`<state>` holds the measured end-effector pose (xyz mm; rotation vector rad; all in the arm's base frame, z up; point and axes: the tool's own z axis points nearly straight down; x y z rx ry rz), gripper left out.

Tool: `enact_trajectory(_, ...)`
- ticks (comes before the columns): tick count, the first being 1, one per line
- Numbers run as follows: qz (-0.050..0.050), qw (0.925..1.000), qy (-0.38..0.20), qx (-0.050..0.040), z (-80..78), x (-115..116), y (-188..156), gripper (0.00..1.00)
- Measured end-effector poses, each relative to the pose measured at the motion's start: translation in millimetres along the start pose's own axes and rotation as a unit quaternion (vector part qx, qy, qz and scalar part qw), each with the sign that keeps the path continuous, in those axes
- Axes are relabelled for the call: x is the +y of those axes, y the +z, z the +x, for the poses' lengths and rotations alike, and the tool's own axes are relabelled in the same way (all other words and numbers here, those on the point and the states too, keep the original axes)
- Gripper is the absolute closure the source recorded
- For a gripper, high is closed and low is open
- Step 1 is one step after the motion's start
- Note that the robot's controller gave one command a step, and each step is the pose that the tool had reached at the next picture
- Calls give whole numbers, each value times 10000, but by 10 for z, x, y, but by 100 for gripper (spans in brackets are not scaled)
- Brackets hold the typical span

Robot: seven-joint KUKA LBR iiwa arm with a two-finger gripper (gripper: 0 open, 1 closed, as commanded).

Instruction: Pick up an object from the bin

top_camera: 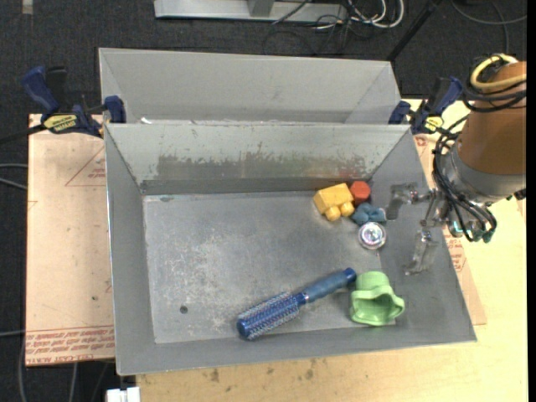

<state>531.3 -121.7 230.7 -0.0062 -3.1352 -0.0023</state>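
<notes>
This is a robotics lab: a grey metal bin point(251, 149) sits on a plain table point(335, 379) beside a robot arm point(494, 141) hung with cables point(465, 216), and behind them loose wires point(368, 2) and a metal stand base point(251, 7) lie on dark carpet point(59, 23).

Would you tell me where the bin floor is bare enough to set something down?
The left half of the floor, from the left wall to the blue hairbrush, is bare. The right side is crowded: yellow toy, round silver thing, green cup.
</notes>
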Motion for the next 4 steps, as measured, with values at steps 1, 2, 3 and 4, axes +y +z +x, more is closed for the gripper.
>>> enact_trajectory(1,-4,9914,-1308,-8,268,169,1087,0)
enact_trajectory(2,-23,9621,-2728,-28,315,-232,1617,0)
enact_trajectory(3,-16,9615,-2749,-49,294,-219,1582,100)
enact_trajectory(4,34,9677,-2519,-82,167,-43,295,100)
